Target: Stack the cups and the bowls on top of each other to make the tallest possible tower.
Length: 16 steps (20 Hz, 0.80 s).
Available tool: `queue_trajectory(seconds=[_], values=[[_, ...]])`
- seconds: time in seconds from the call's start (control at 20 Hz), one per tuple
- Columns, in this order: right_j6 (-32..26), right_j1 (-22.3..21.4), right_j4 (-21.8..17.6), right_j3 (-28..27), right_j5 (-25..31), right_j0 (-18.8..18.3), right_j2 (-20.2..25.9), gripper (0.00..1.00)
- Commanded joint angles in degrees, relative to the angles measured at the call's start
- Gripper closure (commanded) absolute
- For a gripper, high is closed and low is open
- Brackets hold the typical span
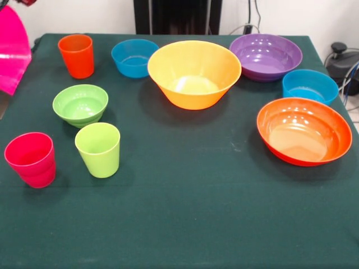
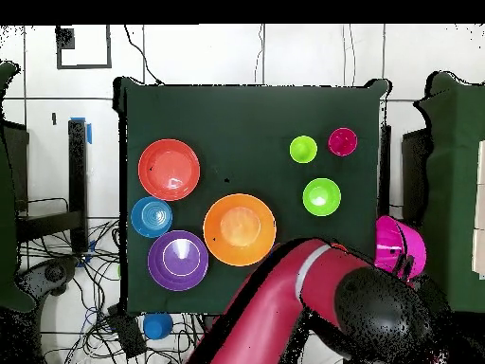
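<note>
Nothing stacked yet: cups (image 1: 99, 149) and bowls (image 1: 303, 130) sit separately around the yellow-orange bowl (image 1: 194, 73) on the tabletop (image 1: 185, 213); the gripper's fingers are closed on the pink bowl

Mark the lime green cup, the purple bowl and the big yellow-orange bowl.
lime green cup (image 1: 99, 150), front view, on its outer wall.
purple bowl (image 1: 265, 56), front view, on its inner floor.
big yellow-orange bowl (image 2: 240, 228), overhead view, on its inside bottom.

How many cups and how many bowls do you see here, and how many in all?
Cups: 3 (orange cup, lime green cup, pinkish red cup)
Bowls: 7 (pink bowl, yellow-orange bowl, red-orange bowl, purple bowl, blue bowl, second blue bowl, green bowl)
Total: 10
</note>
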Motion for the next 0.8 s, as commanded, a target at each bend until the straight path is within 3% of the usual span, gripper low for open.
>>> queue_trajectory(seconds=[0.05, 0.3, 0.65, 0.8], values=[[-0.2, -3.5, 9.5, 10.8, -3.8, 6.2, 8.0, 1.00], [1.8, -2.0, 16.4, 14.2, -5.3, 8.2, 10.3, 1.00], [4.3, -1.1, 22.0, 16.5, -3.4, 10.3, 12.2, 1.00], [6.2, 1.9, 28.1, 17.2, -4.1, 10.5, 17.1, 1.00]])
